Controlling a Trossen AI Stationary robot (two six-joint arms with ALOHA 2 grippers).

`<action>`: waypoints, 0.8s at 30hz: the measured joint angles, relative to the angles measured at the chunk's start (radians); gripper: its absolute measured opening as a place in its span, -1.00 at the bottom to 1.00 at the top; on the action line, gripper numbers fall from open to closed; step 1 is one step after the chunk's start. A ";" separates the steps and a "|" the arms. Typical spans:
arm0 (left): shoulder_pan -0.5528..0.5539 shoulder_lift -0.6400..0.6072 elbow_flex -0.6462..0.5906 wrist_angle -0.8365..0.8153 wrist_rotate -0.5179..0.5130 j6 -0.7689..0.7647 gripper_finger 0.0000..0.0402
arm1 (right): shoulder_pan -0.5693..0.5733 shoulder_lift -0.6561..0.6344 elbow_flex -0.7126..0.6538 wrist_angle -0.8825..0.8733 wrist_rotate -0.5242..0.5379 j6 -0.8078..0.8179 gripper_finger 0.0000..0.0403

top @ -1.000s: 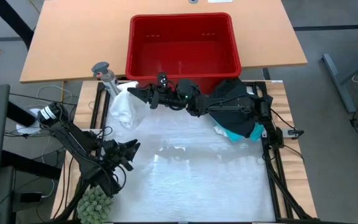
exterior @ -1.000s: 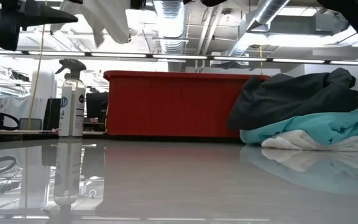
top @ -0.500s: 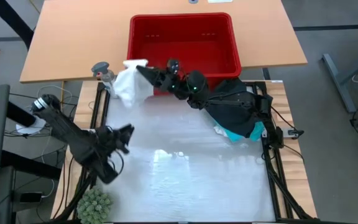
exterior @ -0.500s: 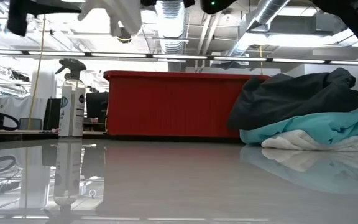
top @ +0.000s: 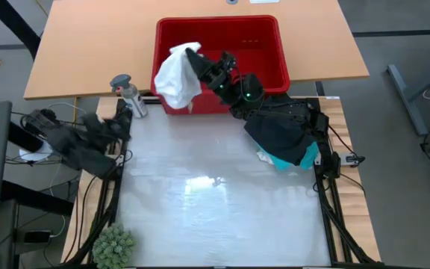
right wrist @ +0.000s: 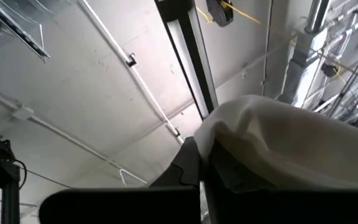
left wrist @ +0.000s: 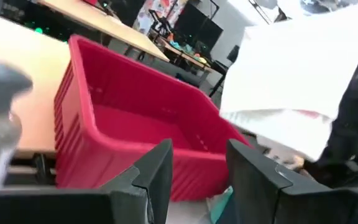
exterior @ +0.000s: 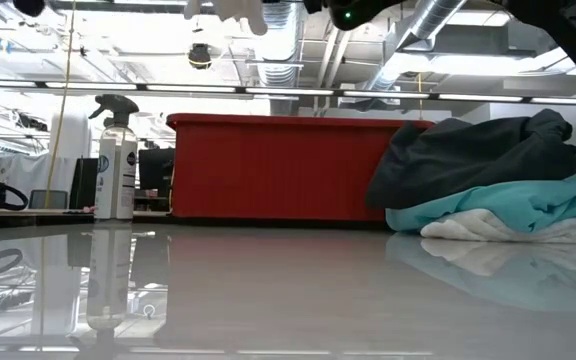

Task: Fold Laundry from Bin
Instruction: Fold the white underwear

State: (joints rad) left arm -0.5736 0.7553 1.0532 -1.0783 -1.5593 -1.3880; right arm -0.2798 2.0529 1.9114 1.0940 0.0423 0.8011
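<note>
The right gripper is clamped on a white soft cloth garment, raised over the near left corner of the red rectangular plastic bin. The left gripper, jaws partly apart and empty, sits beside the clear plastic spray bottle. Black clothing lies heaped over a turquoise shirt at the table's right side.

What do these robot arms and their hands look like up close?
Both arms are dark, nearly black, built of chunky jointed segments. The right arm shows a small green light near its wrist. The left arm has black cables running beside it. The left hand ends in two flat, dark, blade-like fingers.
</note>
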 joint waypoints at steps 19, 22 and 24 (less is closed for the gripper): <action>0.090 0.001 0.244 0.392 0.297 0.964 -0.29 | -0.016 -0.016 0.000 0.078 0.137 -0.101 -0.88; 0.129 0.000 0.172 0.518 0.284 0.979 -0.26 | -0.027 -0.015 0.001 0.104 0.146 -0.102 -0.88; 0.159 -0.002 0.114 0.614 0.310 1.006 -0.24 | -0.034 -0.015 0.000 0.121 0.154 -0.102 -0.88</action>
State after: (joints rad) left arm -0.4148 0.7528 1.1676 -0.4646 -1.2491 -0.3824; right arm -0.3134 2.0380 1.9118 1.2155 0.1959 0.6993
